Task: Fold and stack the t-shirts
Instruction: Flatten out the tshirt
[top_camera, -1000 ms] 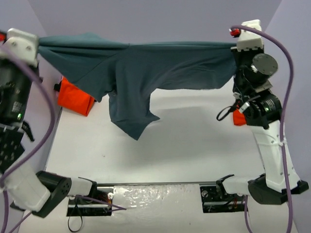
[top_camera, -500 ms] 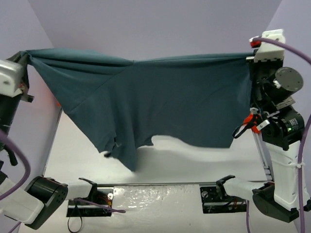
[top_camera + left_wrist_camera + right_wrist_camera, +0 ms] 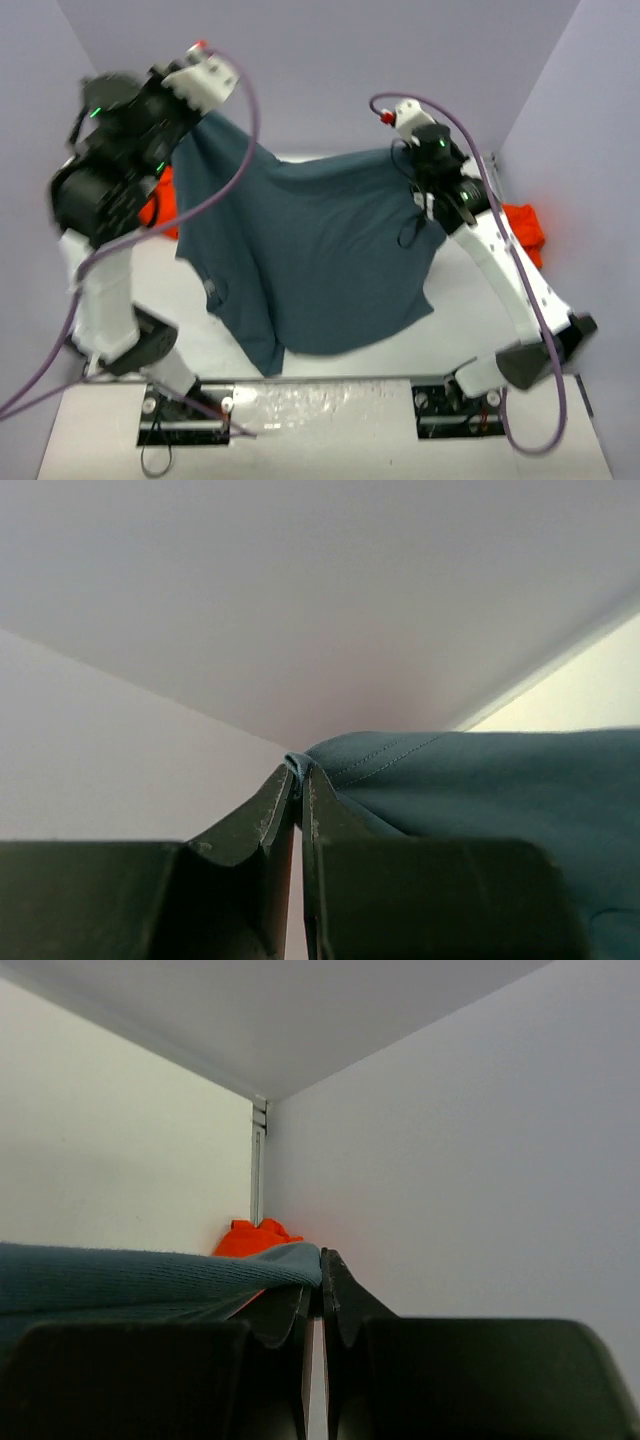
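Left gripper [image 3: 298,780]: jaws pinched tight on a stitched corner of the slate-blue t-shirt [image 3: 320,250], with just a nub of cloth poking up between the tips. Right gripper [image 3: 322,1260]: same story, clamped on a fold of the same shirt, the fabric running off to its left.

So both arms have it, and the held edge stretches across between them, left to right, up in the air toward the back of the table [image 3: 450,330]. Everything else hangs below and toward the near side: a broad curtain of cloth, its lowest tail dropping left of centre, close to the near edge.

That's the relation to watch. The shirt's long axis runs jaw to jaw, so laying it flat looks like a job for both arms lowering together.

One orange t-shirt [image 3: 160,205] peeks out behind the left arm, and a second orange t-shirt [image 3: 525,225] is bunched against the right wall.
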You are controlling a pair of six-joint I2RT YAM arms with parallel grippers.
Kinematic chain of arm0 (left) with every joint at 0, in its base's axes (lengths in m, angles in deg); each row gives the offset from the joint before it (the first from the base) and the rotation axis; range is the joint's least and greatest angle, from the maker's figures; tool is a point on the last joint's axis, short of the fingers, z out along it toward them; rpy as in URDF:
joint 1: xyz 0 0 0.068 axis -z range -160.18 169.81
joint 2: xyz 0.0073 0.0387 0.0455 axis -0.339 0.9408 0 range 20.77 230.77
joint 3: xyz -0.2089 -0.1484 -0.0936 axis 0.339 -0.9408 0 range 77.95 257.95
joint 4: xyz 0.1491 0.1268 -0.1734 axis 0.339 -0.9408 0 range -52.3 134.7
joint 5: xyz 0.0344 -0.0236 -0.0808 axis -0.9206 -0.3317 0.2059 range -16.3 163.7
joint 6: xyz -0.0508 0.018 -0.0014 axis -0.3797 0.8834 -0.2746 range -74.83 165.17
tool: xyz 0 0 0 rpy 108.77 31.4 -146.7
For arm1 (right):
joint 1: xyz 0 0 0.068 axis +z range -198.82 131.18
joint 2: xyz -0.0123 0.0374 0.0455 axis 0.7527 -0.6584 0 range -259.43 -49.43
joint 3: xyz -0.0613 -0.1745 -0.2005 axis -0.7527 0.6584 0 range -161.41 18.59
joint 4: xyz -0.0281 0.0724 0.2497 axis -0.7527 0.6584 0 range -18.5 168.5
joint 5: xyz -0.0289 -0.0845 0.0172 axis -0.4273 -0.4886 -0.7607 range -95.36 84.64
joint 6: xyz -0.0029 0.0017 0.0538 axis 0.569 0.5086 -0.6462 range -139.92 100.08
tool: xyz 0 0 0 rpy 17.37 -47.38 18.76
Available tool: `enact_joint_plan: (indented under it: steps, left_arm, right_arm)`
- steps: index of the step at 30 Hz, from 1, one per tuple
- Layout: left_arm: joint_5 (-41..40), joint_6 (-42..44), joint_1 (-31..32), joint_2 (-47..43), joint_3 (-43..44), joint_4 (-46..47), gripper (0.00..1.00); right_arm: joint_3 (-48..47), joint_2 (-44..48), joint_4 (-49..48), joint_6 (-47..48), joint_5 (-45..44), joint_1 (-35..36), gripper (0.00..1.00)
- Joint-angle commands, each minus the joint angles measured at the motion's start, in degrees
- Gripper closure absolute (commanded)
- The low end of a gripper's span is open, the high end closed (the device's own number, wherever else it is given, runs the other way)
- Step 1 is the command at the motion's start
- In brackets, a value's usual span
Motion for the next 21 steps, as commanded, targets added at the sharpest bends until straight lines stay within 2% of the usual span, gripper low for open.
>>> enact_joint_plan:
  steps: [1,4,6,8,15,21]
  left_arm:
    - [2.6,-0.5,-6.4,13.2,2.4,4.7,1.0]
    - [9.7,-5.3,-14.0,20.2,3.6,7.5,1.0]
    - [12.2,-6.8,-15.9,23.1,1.7,10.4,1.0]
    - [11.8,-6.9,-16.4,25.4,-0.2,13.2,1.0]
    - [10.5,-7.0,-18.0,32.2,-0.3,16.9,1.0]
    - [8.8,-6.5,-18.1,37.6,-1.4,21.0,1.0]
  right_arm:
    - [-0.8,-6.7,-7.0,1.4,-3.2,0.5,1.0]
    - [-2.5,-14.2,-7.1,-1.0,-0.4,-1.5,1.0]
    - [-4.7,-18.4,-7.3,-3.7,3.4,-4.0,1.0]
    - [-6.7,-23.0,-7.5,-6.1,8.0,-6.7,1.0]
    - [-17.3,-37.0,-9.3,-7.1,11.6,-13.7,1.0]
    - [-24.1,-45.9,-10.6,-5.8,12.7,-14.2,1.0]
